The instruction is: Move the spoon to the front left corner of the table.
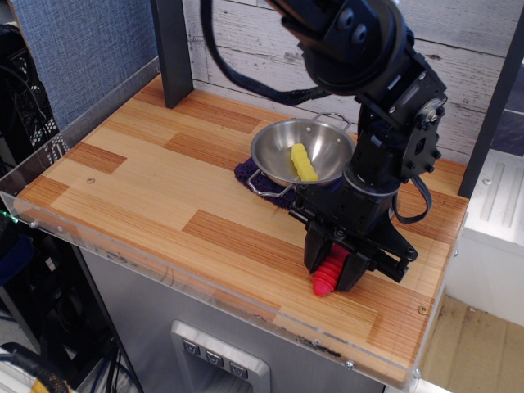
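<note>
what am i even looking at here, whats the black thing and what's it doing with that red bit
One camera looks down at a wooden table from the front. The black thing is a robot arm; its clamp, the gripper, has two fingers closed on the ribbed red handle of a spoon near the table's front edge. The spoon's metal end is hidden under the arm. Behind it sits a steel bowl with a yellow ridged piece inside, resting on a dark blue cloth.
</note>
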You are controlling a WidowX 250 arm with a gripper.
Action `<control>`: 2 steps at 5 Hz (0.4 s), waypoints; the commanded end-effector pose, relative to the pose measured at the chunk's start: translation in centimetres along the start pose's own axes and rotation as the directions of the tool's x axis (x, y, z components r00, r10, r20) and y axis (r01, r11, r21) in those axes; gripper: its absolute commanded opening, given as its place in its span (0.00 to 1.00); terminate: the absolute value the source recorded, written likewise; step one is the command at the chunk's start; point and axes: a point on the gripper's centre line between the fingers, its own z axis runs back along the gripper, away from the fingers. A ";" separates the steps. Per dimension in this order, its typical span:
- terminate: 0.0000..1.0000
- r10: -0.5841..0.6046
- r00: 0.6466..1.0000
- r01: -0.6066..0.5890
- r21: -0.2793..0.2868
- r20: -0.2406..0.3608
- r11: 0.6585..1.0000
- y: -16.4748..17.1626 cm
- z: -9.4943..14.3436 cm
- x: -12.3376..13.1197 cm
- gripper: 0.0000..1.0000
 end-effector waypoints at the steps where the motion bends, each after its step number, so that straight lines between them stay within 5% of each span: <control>1: 0.00 -0.155 0.988 0.155 -0.067 0.014 0.986 -1.1 7.9 3.3 0.00; 2: 0.00 -0.177 0.978 0.187 -0.097 0.109 0.977 -0.6 13.3 4.4 0.00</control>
